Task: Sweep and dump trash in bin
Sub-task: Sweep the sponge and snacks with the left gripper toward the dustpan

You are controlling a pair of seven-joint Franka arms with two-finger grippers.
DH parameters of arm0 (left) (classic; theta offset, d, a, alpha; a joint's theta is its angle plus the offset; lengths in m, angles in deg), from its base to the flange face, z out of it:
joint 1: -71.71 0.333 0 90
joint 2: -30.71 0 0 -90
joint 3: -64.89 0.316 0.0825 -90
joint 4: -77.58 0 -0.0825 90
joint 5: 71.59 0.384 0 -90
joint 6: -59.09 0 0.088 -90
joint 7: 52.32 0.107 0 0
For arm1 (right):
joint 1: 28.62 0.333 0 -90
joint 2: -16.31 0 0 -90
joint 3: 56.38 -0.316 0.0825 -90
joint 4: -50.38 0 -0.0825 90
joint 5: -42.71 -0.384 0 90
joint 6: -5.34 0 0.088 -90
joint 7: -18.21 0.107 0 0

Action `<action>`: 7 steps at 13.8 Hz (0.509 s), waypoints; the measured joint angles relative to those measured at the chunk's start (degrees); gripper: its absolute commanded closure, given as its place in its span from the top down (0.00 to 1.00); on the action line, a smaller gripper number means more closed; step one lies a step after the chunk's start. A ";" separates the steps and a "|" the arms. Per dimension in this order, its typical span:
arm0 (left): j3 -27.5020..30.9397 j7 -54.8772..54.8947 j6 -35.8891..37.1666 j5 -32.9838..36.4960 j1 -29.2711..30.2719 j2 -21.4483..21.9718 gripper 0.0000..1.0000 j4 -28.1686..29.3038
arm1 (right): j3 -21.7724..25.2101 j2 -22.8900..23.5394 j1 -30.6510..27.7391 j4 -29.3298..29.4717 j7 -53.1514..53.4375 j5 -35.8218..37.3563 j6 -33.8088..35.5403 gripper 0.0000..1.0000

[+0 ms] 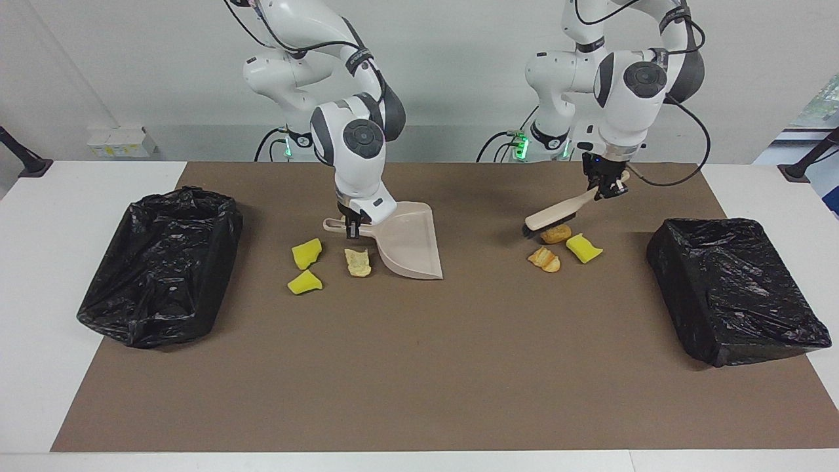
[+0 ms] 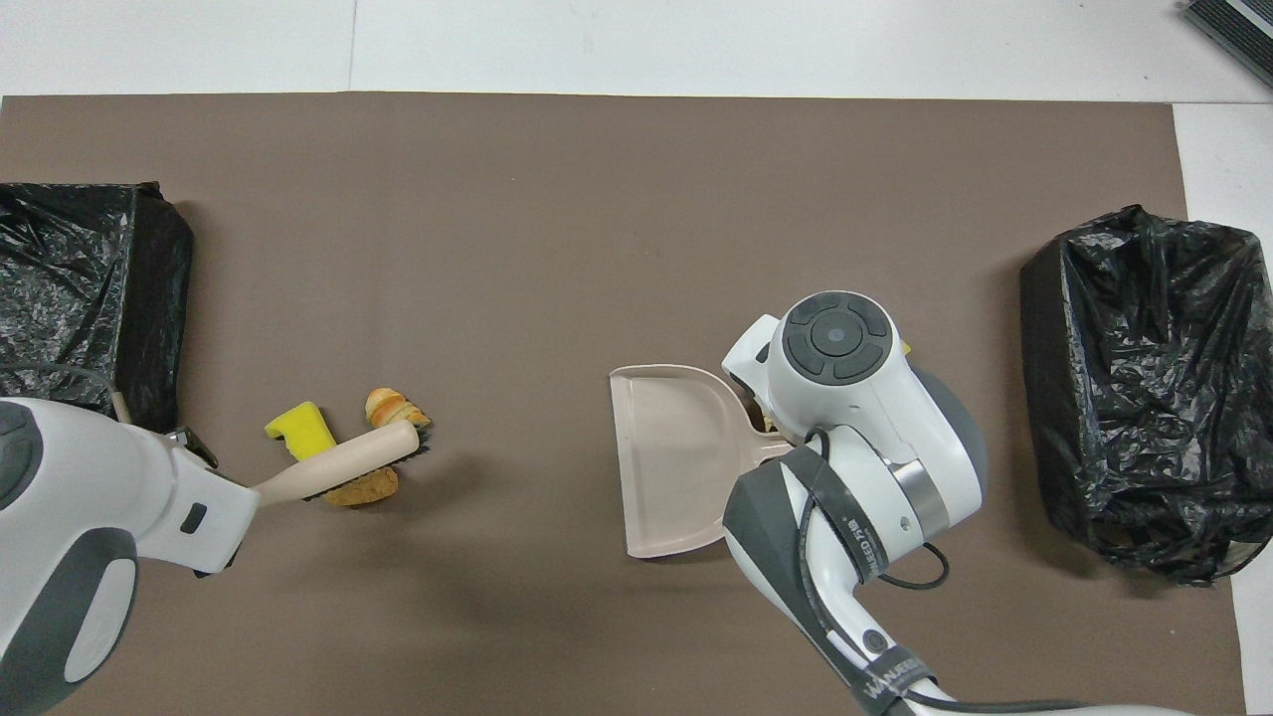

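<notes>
I am holding the brush (image 1: 557,214) clamped in the left tool (image 1: 606,185) and the dustpan (image 1: 409,246) clamped in the right tool (image 1: 354,226). The trash (image 1: 556,233) beside the brush is lying well apart from the dustpan, so I am risking scattering bits. The brush's long axis is slanting down toward the dustpan, bristles leading.

Left gripper (image 1: 607,187) clamped shut, wrist angled down, raised; right gripper (image 1: 354,228) clamped shut, low, wrist vertical.
</notes>
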 measured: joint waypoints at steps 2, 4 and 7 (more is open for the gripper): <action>0.21 -2.31 0.23 0.00 1.78 0.58 0.00 -0.29 | 0.00 0.00 -0.01 0.00 0.00 0.00 0.00 0.00; 0.42 -5.55 0.18 -0.02 5.44 0.52 0.00 -0.29 | 0.00 -0.01 -0.15 -0.03 0.00 0.00 0.00 0.00; 0.71 -16.10 0.13 0.02 9.65 0.50 0.00 -0.28 | 0.00 -0.01 -0.25 -0.09 0.00 0.00 0.00 0.00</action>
